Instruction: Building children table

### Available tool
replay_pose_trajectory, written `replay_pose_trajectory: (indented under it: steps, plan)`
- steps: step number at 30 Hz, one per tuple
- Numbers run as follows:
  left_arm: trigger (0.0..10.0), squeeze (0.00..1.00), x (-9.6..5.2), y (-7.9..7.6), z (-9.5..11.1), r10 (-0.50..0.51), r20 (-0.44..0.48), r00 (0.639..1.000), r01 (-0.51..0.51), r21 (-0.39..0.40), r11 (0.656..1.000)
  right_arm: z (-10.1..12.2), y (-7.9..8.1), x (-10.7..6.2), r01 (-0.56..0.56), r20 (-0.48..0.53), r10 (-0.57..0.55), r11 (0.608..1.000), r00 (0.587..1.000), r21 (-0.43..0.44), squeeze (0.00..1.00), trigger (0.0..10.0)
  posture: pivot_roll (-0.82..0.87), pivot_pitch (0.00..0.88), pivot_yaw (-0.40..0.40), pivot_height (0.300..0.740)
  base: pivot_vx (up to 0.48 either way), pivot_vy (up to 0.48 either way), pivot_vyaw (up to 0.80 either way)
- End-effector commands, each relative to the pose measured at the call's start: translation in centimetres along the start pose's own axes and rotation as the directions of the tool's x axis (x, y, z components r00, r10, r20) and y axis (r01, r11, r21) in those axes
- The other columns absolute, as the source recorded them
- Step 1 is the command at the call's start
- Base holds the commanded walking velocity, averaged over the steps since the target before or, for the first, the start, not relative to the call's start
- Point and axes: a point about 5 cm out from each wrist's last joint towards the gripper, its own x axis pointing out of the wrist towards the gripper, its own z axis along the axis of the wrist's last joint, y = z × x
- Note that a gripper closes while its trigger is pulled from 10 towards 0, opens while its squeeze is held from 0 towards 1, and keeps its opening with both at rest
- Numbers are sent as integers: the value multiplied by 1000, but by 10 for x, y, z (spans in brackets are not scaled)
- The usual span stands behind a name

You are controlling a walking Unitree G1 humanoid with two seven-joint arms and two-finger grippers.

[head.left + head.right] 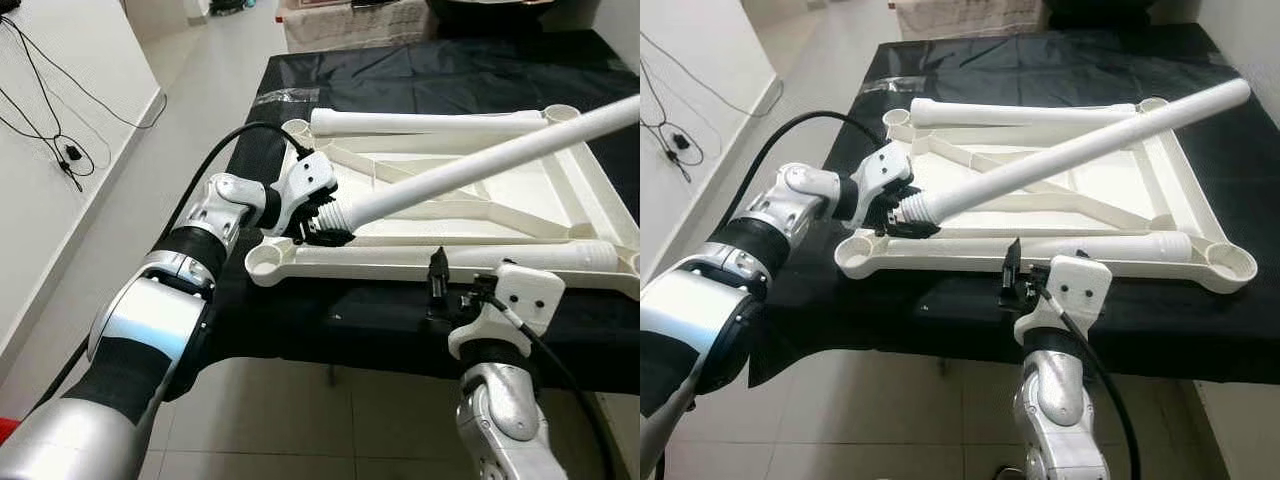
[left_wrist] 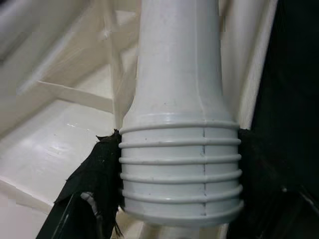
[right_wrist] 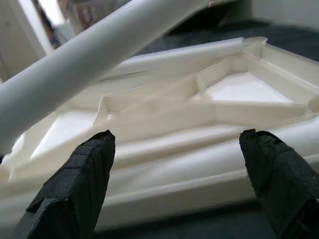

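An upturned white plastic tabletop point(image 1: 520, 195) lies on a black-covered table point(image 1: 450, 70). My left gripper point(image 1: 322, 222) is shut on the ribbed, threaded end point(image 2: 180, 164) of a white table leg point(image 1: 480, 165). It holds that end just above the near left corner socket point(image 1: 266, 262), and the leg slants up to the far right across the top. My right gripper point(image 1: 437, 272) stands open at the tabletop's near edge, with its black fingers point(image 3: 79, 179) wide apart and nothing between them. Two more white legs lie along the far edge point(image 1: 430, 122) and the near edge point(image 1: 470, 258).
The black table's front edge point(image 1: 380, 340) is right before me, with tiled floor point(image 1: 300, 430) below. A white wall with hanging black cables point(image 1: 60, 140) runs along the left. A beige piece of furniture point(image 1: 350, 20) stands beyond the table's far end.
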Motion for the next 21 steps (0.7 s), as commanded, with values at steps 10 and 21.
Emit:
replay_pose_trajectory:
  steps: [10, 21]
  plan:
    - [10000, 0, -6, 0, -6, 270, 203, 941, -275, -6, 961, 12, 0, 18, -70, 29, 64, 879, 998, 472, 0, 10000, 56, 7, 59, 740, 0, 0, 0]
    - [10000, 0, -15, -28, -19, 276, 323, 905, -308, 52, 950, 26, 12, 28, -226, 114, 205, 695, 972, 683, 0, 10000, 61, 0, 22, 740, 0, 0, 0]
